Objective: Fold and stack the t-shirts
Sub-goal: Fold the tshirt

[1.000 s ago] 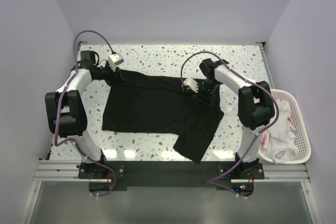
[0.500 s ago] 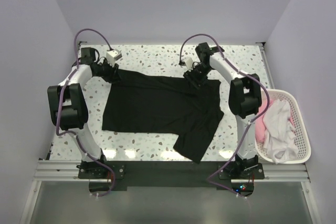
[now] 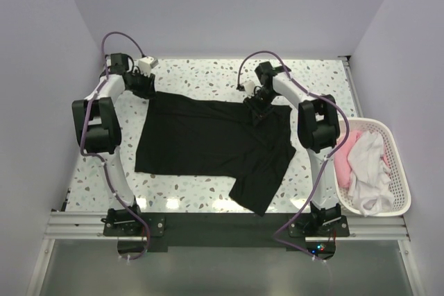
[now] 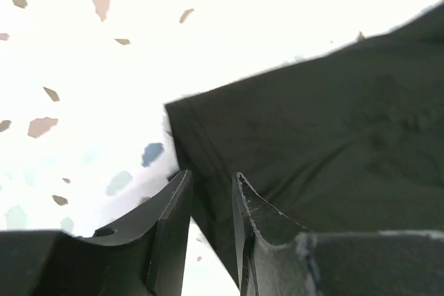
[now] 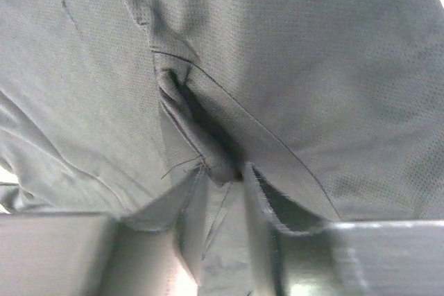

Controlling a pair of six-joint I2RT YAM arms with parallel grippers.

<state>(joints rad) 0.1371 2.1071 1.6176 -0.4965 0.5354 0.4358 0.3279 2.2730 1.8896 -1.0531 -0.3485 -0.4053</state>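
Black t-shirt [image 3: 208,140] lies spread across the middle of the speckled table [image 3: 208,74], mostly flat. Its far edge runs between the two arms. At the near right, one loose part is folded at an angle and reaches toward the near edge of the table.

The left gripper [image 3: 147,88] sits at the shirt's far left corner. From the left wrist, its fingers [image 4: 177,220] stand nearly together, with only a thin gap between them, and the hem of the shirt [image 4: 312,136] runs down into that gap. The left gripper [image 4: 211,184] is still part open just above the corner, not yet pinching it. Bright tabletop [image 4: 90,67] shows just to the left.

The right gripper [image 3: 255,107] is down on the far edge of the shirt, right of centre. From the right wrist, a small ridge of fabric [image 5: 198,129] rises from the cloth and is nipped between the tips. The right gripper [image 5: 223,171] is clamped on this fold of the shirt, and creases spread away from the pinch.

Well to the right, at the table's edge, stands a white slatted basket [image 3: 401,178]. It holds a crumpled white shirt [image 3: 366,168] with a pink shirt [image 3: 347,147] beside it, both lying loosely bundled.
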